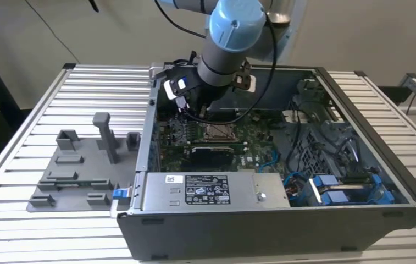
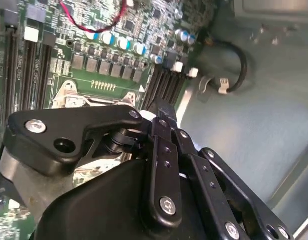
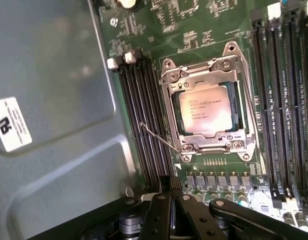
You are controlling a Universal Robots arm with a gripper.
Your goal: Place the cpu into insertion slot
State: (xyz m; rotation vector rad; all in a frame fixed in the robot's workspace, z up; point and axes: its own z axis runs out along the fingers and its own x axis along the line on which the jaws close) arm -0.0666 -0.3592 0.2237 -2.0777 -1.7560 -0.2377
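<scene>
The cpu (image 3: 203, 110), a flat square chip with a silvery-tan face, lies inside the insertion slot (image 3: 206, 67), with the shiny metal frame around its edges. The slot's thin wire lever (image 3: 156, 136) sticks out to one side of the frame. In the first wrist view my gripper (image 3: 170, 181) is shut with nothing between its fingers, a short way off the socket and beside the long black connector strips (image 3: 144, 115). In the exterior view the gripper (image 1: 200, 113) hangs inside the open computer case, just above and to the exterior view's left of the slot (image 1: 218, 132). In the second wrist view the gripper (image 2: 162, 107) hides part of the slot (image 2: 76, 100).
The open computer case (image 1: 383, 159) lies on a slatted table. A grey power supply (image 1: 208, 190) runs along its near wall and blue drive brackets (image 1: 336, 190) sit at the exterior view's right. A grey fixture plate (image 1: 76, 170) with upright holders stands at the left. Cables (image 2: 236, 65) hang near the case wall.
</scene>
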